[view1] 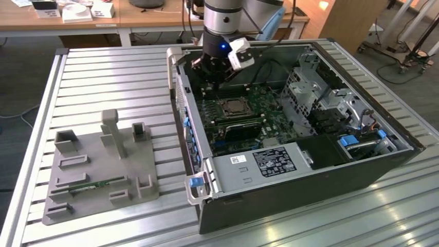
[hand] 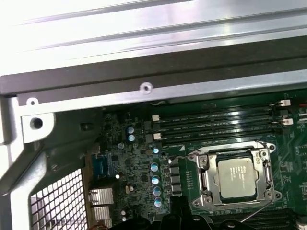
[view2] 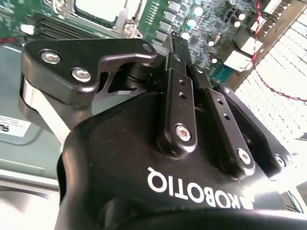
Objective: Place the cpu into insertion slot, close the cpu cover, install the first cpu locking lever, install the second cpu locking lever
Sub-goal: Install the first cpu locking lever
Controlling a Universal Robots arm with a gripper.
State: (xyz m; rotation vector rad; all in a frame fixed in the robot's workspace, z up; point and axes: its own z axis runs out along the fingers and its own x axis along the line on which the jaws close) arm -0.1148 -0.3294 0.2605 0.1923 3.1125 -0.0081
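Gripper point(view2: 180, 43) with white lettering point(view2: 196, 189), near cpu point(hand: 238, 177)

From my remote station, I see the silver-and-grey jointed arm point(view1: 223, 18) standing near vertical, wrist down, with the black two-fingered gripper point(view1: 213, 81) pointing downward. In the second wrist view its fingers point(view2: 178, 81) meet at the tips, gripping nothing.
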